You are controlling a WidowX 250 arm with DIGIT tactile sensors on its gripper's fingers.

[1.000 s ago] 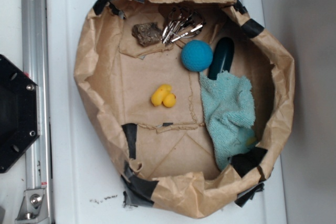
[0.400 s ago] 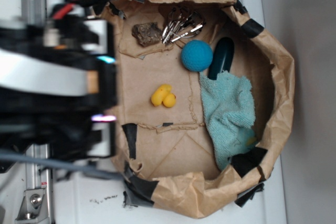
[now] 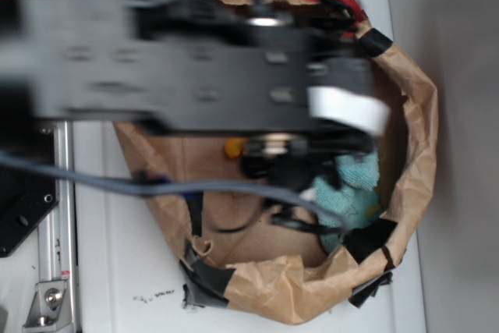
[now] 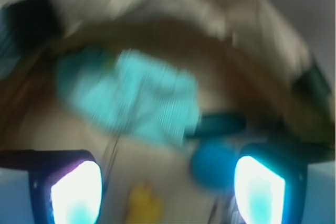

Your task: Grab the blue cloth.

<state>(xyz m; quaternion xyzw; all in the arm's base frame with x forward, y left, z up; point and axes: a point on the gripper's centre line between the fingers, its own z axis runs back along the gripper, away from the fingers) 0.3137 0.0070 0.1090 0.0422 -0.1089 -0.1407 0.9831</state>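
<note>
Wrist view, heavy blur. Gripper (image 4: 167,192) fingers (image 4: 76,192) stand wide apart at the bottom edge, released, nothing between. Small yellow duck (image 4: 143,203) just ahead, round blue knitted ball (image 4: 212,163) beside it. Beyond, the pale teal-blue terry cloth (image 4: 134,100) lies flat in the taped brown paper basin (image 4: 236,14) (long axis left-right in this view), near the far wall.

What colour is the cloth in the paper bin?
Pale teal-blue cloth; the wrist view shows it best, though blurred.
</note>
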